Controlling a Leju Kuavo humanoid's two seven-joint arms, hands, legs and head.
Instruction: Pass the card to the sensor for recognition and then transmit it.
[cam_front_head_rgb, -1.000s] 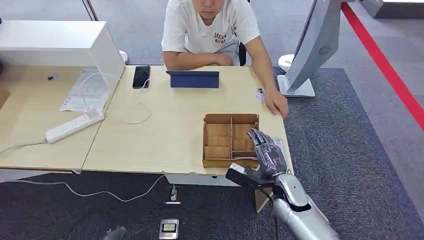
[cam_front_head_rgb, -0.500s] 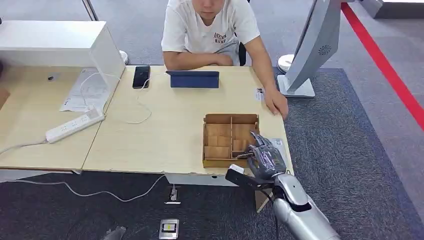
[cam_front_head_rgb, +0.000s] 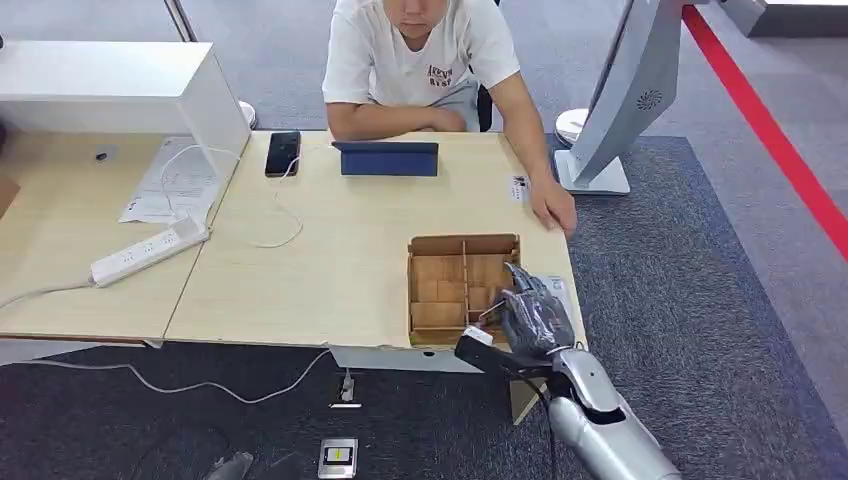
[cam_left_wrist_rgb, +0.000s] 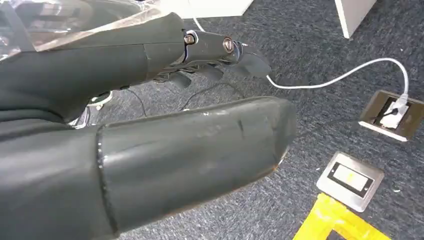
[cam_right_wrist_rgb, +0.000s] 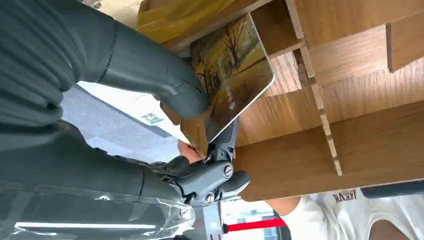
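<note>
- Card sits pinched between the thumb and a finger of the right hand, at the near right corner of the wooden organiser box on the worktop.
- Its printed face, a brownish picture of bare trees, shows in the right wrist view; there is a line of small print on it, too fine to read.
- Judging by the tilt, the card is held by one edge so it can clear the thin plywood dividers and come out of its compartment; that would make this the pick-up step, with the sensor pass not yet done.
- Left hand hangs low over the carpet, fingers apart and holding nothing. That looks like deliberate parking, since the right arm does the work.
- A white slip with a QR code lies on the worktop just beside the box, under the right hand.
- A person sits at the far side, one hand resting on the worktop edge, probably placed to receive the card.
- Their white shirt carries small dark lettering; I cannot read it with any confidence.
- A dark blue tablet case and a black phone lie in front of the person; which device is the sensor I cannot tell.
</note>
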